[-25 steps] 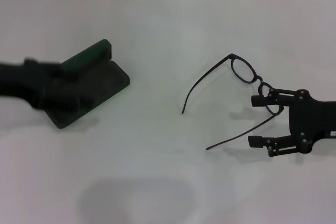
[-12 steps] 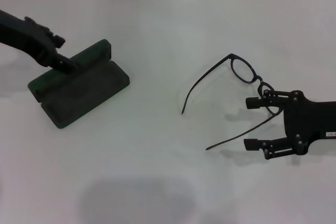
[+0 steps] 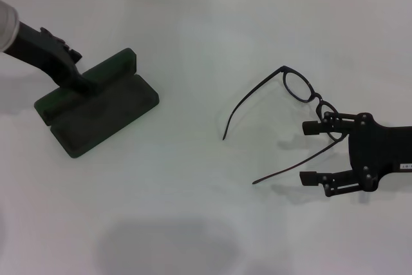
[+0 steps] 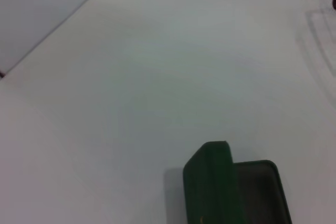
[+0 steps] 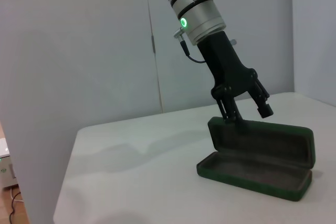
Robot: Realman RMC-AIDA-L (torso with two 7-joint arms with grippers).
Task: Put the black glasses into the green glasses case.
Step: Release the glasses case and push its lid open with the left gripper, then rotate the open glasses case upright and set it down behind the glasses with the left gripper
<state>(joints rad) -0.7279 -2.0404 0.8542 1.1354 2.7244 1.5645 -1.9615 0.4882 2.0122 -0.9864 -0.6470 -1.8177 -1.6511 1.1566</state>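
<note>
The green glasses case [image 3: 103,107] lies open at the table's left, its lid [image 3: 106,69] standing up at the back; it also shows in the left wrist view [image 4: 210,182] and right wrist view [image 5: 262,150]. My left gripper [image 3: 80,69] [image 5: 247,110] is at the lid's middle, open, with one fingertip [image 5: 231,113] against the lid. The black glasses [image 3: 298,87] rest unfolded on the table at the right, temples pointing left. My right gripper [image 3: 309,152] is open at their near end, the nearer temple [image 3: 290,168] running between its fingers.
The white table [image 3: 193,178] is bare between the case and the glasses. A pale wall [image 5: 94,51] stands behind the table's far edge. A faint shadow lies on the table near the front.
My left arm swung off the case to the lid's back left, then settled down against the lid. My right gripper crept slightly left along the glasses. Case and glasses stayed put.
</note>
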